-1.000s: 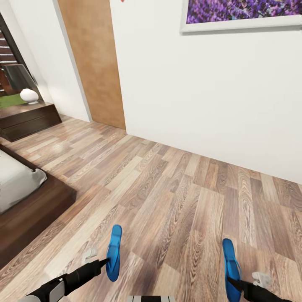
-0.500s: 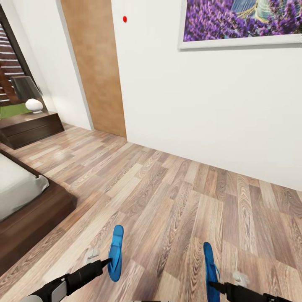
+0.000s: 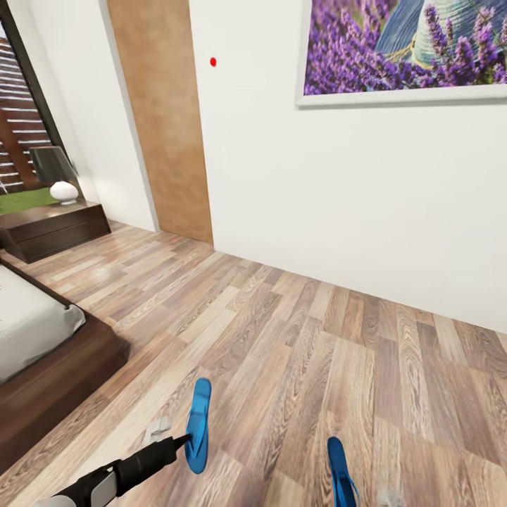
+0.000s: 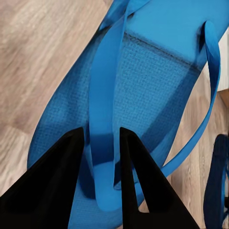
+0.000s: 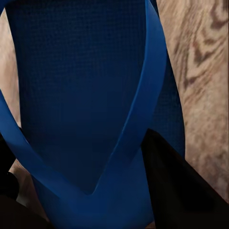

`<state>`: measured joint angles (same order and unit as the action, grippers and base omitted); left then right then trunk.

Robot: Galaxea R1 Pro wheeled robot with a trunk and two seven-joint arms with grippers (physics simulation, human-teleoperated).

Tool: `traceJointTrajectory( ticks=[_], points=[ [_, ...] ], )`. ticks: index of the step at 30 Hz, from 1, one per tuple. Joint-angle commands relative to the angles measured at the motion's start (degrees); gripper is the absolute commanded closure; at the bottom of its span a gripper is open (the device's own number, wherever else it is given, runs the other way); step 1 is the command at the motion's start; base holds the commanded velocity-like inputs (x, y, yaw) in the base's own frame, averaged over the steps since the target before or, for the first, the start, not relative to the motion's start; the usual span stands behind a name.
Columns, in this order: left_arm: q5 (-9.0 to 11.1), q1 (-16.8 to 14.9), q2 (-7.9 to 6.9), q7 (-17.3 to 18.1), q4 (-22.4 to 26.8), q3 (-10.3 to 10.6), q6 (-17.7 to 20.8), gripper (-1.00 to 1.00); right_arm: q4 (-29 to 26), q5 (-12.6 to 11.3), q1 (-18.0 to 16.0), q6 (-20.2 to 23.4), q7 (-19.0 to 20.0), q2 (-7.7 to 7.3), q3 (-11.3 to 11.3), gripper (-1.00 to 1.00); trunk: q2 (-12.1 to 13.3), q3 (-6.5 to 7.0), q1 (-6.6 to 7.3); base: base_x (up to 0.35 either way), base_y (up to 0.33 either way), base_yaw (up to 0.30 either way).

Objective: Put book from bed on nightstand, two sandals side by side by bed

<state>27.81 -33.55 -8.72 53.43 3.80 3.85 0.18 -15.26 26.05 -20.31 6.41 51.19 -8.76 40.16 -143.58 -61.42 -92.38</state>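
Black fingers [image 4: 62, 186] of the left arm are pinching the centre strap of one blue sandal [image 4: 143, 90] near its toe end, clamped on the strap with the woven footbed showing behind them; in the head view this left gripper [image 3: 184, 441] is holding that sandal [image 3: 198, 423] out over the plank floor [image 3: 296, 338], heel pointing away. Further left in that view, the corner of the bed [image 3: 42, 352] is showing, a smooth pale mattress sitting in a dark wooden frame, and beyond it a low dark cabinet [image 3: 56, 229] is carrying a white lamp [image 3: 63, 190] by the window. Moving right, a tan door panel [image 3: 165, 127] and a white wall with a lavender picture [image 3: 408, 49] are standing behind the open floor. At the lower right, the second sandal [image 3: 340, 473] is hanging at the frame's edge; the right wrist view is looking along its dark blue textured sole [image 5: 81, 86] and V-shaped strap, with one dark finger [image 5: 176, 186] beside it, so that gripper appears to be clamped on the sandal, though the contact itself is hidden. Both sandals are looking light, thin and bendy, probably foam, so they are likely to flop and swing when carried by a strap; a hold near where the strap meets the sole seems steadiest.
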Motion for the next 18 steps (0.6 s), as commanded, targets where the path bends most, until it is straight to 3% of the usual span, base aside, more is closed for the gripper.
traceJointTrajectory(
  ticks=[1,14,18],
  points=[
    [0.40,-0.02,0.03,0.11,-0.02,0.45,0.00,1.00,0.74,0.03,-0.05,0.35,-0.52,-0.01,0.62,1.00,0.00,0.18,0.04,0.000,0.000,0.000],
    [0.25,-0.02,0.48,-3.42,-0.07,0.45,0.00,1.00,2.17,-0.27,0.01,-0.49,-1.79,-0.72,0.88,1.00,0.17,3.06,0.37,0.000,0.000,0.000],
    [-1.14,-0.02,0.95,-3.65,-0.10,0.45,0.00,1.00,2.17,-0.29,0.01,-0.51,-1.79,-0.73,0.89,1.00,0.22,3.95,0.48,0.000,0.000,0.000]
  ],
)
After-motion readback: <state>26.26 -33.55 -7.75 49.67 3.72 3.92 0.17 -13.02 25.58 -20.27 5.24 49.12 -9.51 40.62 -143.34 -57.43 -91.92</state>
